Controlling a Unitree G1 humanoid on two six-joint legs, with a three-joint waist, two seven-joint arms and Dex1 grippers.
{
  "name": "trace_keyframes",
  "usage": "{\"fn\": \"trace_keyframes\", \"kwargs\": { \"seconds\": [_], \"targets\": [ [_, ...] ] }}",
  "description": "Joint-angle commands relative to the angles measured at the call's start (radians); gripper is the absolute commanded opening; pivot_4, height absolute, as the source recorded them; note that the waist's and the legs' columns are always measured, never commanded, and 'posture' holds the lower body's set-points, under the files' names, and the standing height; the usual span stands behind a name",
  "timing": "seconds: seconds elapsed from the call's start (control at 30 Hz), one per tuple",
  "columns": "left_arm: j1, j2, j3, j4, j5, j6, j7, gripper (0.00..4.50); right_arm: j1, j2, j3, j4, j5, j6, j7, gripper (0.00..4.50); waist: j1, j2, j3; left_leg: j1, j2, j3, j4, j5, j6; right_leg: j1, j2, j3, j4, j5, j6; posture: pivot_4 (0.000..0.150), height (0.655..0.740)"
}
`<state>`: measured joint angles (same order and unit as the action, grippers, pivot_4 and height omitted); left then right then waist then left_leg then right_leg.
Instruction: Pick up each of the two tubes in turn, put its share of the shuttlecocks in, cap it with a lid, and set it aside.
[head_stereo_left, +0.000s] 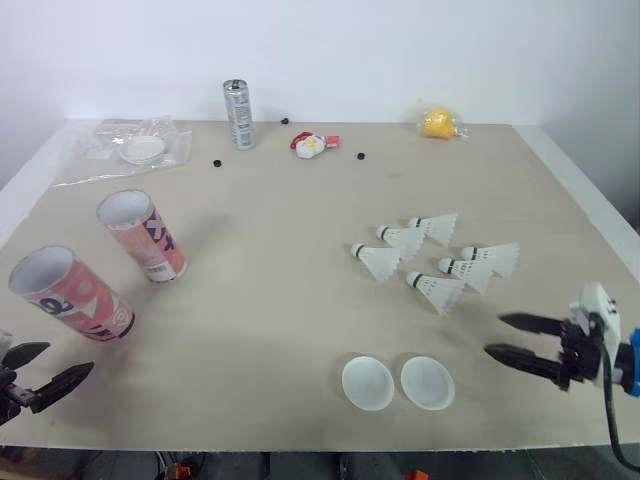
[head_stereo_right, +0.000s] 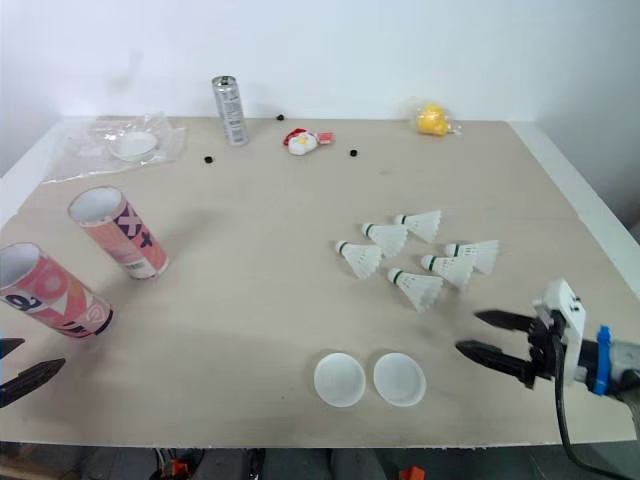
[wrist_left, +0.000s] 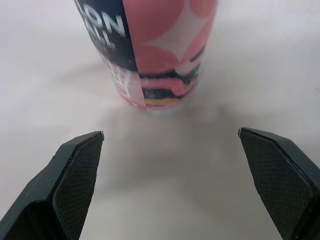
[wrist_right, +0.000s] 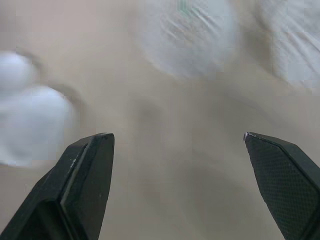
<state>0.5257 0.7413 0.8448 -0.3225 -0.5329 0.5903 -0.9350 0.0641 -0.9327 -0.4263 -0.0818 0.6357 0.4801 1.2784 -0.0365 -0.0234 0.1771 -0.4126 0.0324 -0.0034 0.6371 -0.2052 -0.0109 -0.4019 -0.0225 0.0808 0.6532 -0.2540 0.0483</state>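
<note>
Sitting cut off, left claw (head_stereo_right: 42, 354), near tube (head_stereo_right: 52, 296)

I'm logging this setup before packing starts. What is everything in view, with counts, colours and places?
tubes: 2, pink patterned, open, standing on the table's left side
shuttlecocks: 6, white, clustered right of centre
lids: 2, white, side by side near the front edge
can: 1, silver, upright at the back
bag: 1, clear plastic, back left, something white inside
small item: 1, red and white, back centre
wrapped item: 1, yellow, back right
bits: 3, black, scattered at the back
table: 1, beige
left end effector: 1, black, open, front left, by the near tube
right end effector: 1, black, open, front right, right of the lids
</note>
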Motion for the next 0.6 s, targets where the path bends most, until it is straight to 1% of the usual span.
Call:
{"fn": "trace_keyframes", "kwargs": {
  "seconds": [0.03,0.1,0.17,0.2,0.27,0.33,0.4,0.47,0.6],
  "targets": [
    [-0.040,-0.090,0.036,-0.003,-0.037,-0.070,0.066,4.50,-0.128,0.047,0.069,-0.210,0.142,0.070,-0.048,4.44,-0.007,-0.001,0.000,0.001,0.001,0.000,0.000,0.000,0.000,0.000,0.000,0.000,0.000,0.001,0.000,0.150,0.7400],
    [-0.050,-0.140,0.006,0.011,0.015,-0.147,0.108,4.50,-0.194,0.085,0.135,-0.257,0.154,0.089,-0.076,4.44,-0.008,-0.004,-0.001,0.003,0.002,0.000,0.000,0.000,0.000,0.002,0.001,0.000,0.000,0.002,-0.001,0.150,0.7400],
    [-0.065,-0.222,-0.050,0.016,0.060,-0.231,0.163,4.50,-0.335,0.170,0.262,-0.272,0.135,0.119,-0.139,4.44,-0.011,-0.007,-0.003,0.003,0.002,0.000,0.000,0.000,0.000,0.002,0.002,-0.001,0.000,0.002,-0.001,0.150,0.7400],
    [-0.075,-0.252,-0.064,0.018,0.063,-0.252,0.185,4.50,-0.390,0.206,0.311,-0.272,0.123,0.132,-0.167,4.44,-0.010,-0.006,-0.003,0.005,0.003,0.001,0.000,0.000,0.000,0.002,0.002,0.000,0.000,0.003,-0.002,0.150,0.7400],
    [-0.081,-0.293,-0.101,0.024,0.096,-0.300,0.219,4.50,-0.466,0.263,0.392,-0.270,0.092,0.144,-0.201,4.44,-0.009,-0.009,-0.003,0.004,0.003,0.003,0.001,0.000,0.000,0.001,0.002,0.002,0.000,0.004,-0.001,0.150,0.7400],
    [-0.108,-0.321,-0.129,0.040,0.118,-0.342,0.262,4.50,-0.519,0.307,0.452,-0.259,0.068,0.143,-0.217,4.44,-0.003,-0.012,-0.005,0.003,0.003,0.002,0.001,0.000,0.000,0.001,0.002,0.001,0.000,0.004,-0.002,0.150,0.7400],
    [-0.161,-0.339,-0.166,0.099,0.158,-0.402,0.310,4.50,-0.573,0.356,0.517,-0.225,0.033,0.123,-0.217,4.44,0.004,-0.012,-0.005,0.003,0.003,0.002,0.001,0.000,0.000,0.001,0.001,0.000,0.000,0.007,-0.007,0.150,0.7400],
    [-0.203,-0.344,-0.194,0.152,0.189,-0.452,0.337,4.50,-0.605,0.386,0.559,-0.191,-0.006,0.096,-0.209,4.44,0.006,-0.013,-0.006,0.002,0.002,0.002,0.001,0.000,0.000,0.000,0.001,0.000,0.000,0.007,-0.007,0.150,0.7400],
    [-0.288,-0.344,-0.240,0.240,0.178,-0.497,0.352,4.50,-0.638,0.419,0.599,-0.134,-0.055,0.048,-0.187,4.44,0.006,-0.014,-0.006,0.002,0.002,0.003,0.001,0.000,0.000,0.001,0.001,0.000,0.000,0.008,-0.006,0.150,0.7400]
  ]
}}
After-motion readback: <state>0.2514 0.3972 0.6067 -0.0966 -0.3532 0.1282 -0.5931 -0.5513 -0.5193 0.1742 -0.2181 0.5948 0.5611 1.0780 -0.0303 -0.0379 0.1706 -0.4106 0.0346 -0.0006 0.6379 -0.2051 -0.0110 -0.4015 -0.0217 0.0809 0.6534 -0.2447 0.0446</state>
